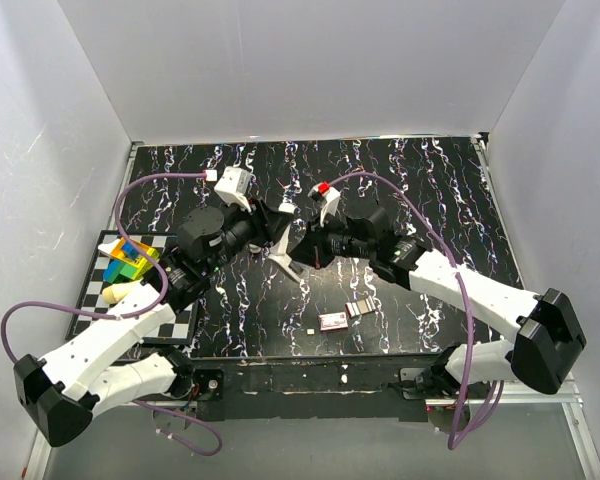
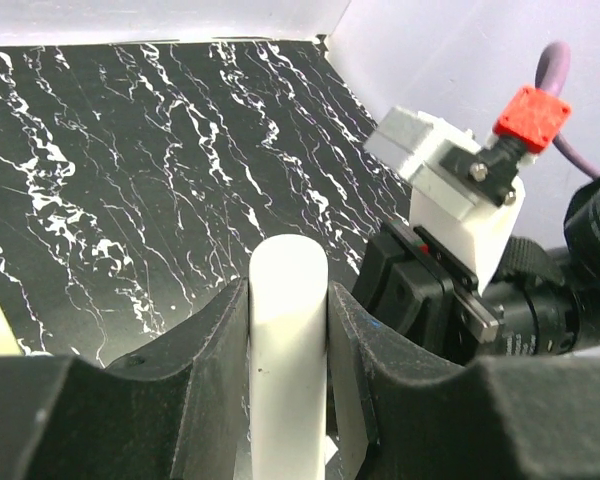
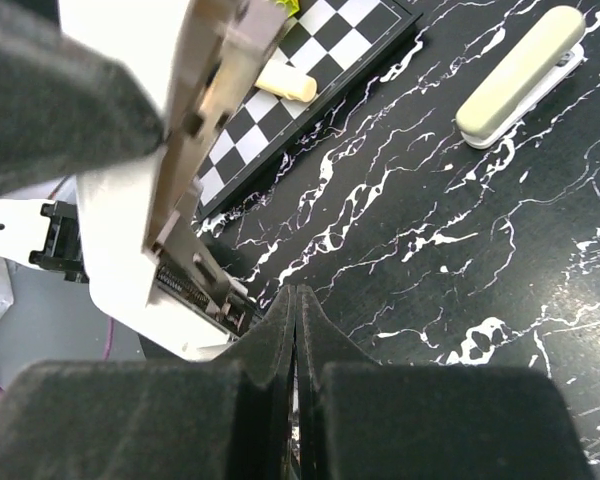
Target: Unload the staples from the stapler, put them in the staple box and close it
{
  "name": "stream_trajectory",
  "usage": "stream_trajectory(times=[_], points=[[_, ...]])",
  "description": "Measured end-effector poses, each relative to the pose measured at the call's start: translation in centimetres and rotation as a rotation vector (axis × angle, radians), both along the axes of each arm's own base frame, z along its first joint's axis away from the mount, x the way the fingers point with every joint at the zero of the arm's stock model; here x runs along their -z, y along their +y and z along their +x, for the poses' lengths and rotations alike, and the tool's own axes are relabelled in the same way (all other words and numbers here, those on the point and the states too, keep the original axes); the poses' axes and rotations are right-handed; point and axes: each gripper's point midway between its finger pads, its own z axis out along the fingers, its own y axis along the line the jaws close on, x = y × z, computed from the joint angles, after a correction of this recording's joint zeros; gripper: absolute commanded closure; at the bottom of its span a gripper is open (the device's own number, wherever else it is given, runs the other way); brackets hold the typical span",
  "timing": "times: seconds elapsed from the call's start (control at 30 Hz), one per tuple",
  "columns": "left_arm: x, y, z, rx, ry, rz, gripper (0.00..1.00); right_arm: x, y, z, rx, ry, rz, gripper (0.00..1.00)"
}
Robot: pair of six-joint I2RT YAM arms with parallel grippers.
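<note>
The left gripper (image 2: 288, 335) is clamped on the white stapler (image 2: 288, 270), and its fingers (image 2: 215, 345) press both sides of the rounded body. Seen from above, the stapler (image 1: 283, 258) is held above the middle of the black marbled table (image 1: 420, 180), opened into a V between the two grippers.

The right gripper (image 3: 295, 300) is just beside the stapler's hinged end. Its fingers (image 3: 270, 345) are pressed flat together with only a thin seam between them. Whether anything thin is pinched in that seam cannot be told. In the right wrist view the stapler's metal magazine (image 3: 205, 120) stands open and tilted beside its white base. A dark ribbed part low in the channel may be a spring or staples; the view is too close to say.

A short grey strip of staples (image 1: 358, 308) lies on the table near the front edge, right of centre. It is just beside a small pink-and-white box (image 1: 333, 321).

A second, cream-coloured stapler (image 3: 520, 75) lies closed on the table, apart from the grippers. At the left sits a checkerboard (image 1: 185, 320). On it are coloured blocks (image 1: 127, 262) and a pale yellowish piece (image 1: 128, 291).
</note>
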Motion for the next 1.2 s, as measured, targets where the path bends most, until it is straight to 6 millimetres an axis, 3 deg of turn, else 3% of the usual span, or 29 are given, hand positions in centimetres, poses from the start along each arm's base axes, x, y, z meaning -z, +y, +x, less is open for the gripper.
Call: stream_trajectory(times=[0.33, 0.73, 1.07, 1.2], points=[[2.7, -0.3, 2.2, -0.057, 0.023, 0.025, 1.00, 1.6, 0.6, -1.0, -0.039, 0.064, 0.055, 0.99], [6.1, 0.5, 2.9, -0.115, 0.060, 0.056, 1.00, 3.8, 2.0, -1.1, -0.062, 0.144, 0.082, 0.99], [6.4, 0.6, 2.9, -0.119, 0.065, 0.062, 1.00, 4.3, 2.0, -1.1, -0.059, 0.150, 0.078, 0.99], [6.0, 0.8, 2.2, -0.103, 0.065, 0.059, 1.00, 4.1, 1.0, -1.2, -0.038, 0.130, 0.047, 0.99]])
